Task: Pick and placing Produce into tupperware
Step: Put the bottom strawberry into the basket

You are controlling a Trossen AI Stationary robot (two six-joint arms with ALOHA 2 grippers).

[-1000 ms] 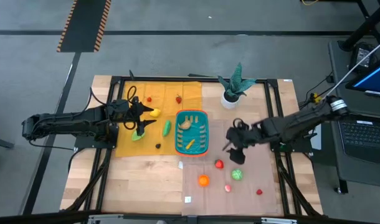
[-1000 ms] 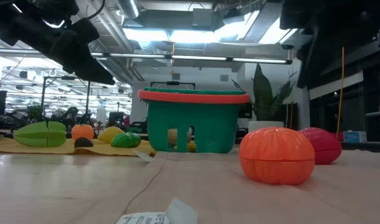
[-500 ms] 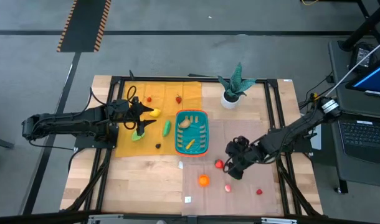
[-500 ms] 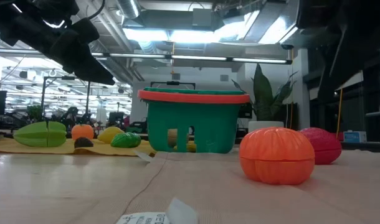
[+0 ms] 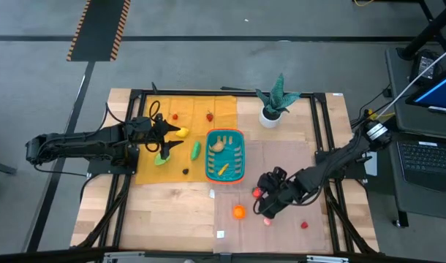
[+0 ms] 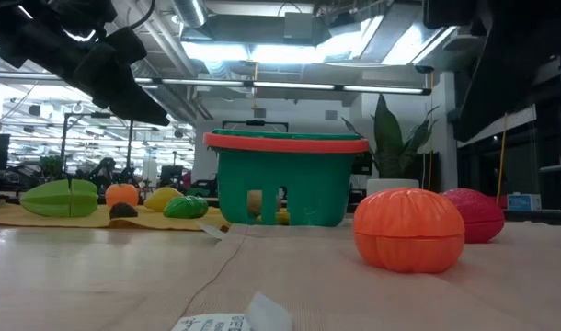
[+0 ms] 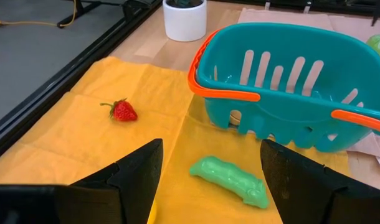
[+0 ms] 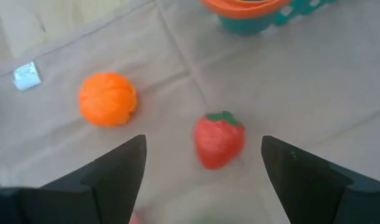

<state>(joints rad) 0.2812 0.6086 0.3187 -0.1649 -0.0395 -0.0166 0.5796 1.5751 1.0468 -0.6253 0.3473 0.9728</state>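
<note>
Right end effector (image 5: 270, 202) wide open, holding nothing, low over the tan mat near the surface's front right. Between its fingers in the wrist view: a red strawberry (image 8: 219, 139), not touched. Orange fruit (image 5: 239, 212) just beside it toward the centre, a white tag (image 8: 26, 75) past that. Small red piece (image 5: 304, 225) on its outer side, well apart. Teal basket (image 5: 232, 134) with orange rim stands beyond the strawberry; a tan piece and a yellow piece lie inside.

Left end effector (image 5: 167, 138) part open and empty, hovering over the yellow cloth (image 5: 146, 170). Ahead of it: green pod (image 7: 230, 180) on the cloth just beside the basket wall, small strawberry (image 7: 121, 111) off to 1 side, white plant pot (image 7: 184, 17) farther back. Yellow and green pieces lie close under it in the high view.

Bare wood along the front edge; black frame rails (image 5: 128, 131) run down both sides.
</note>
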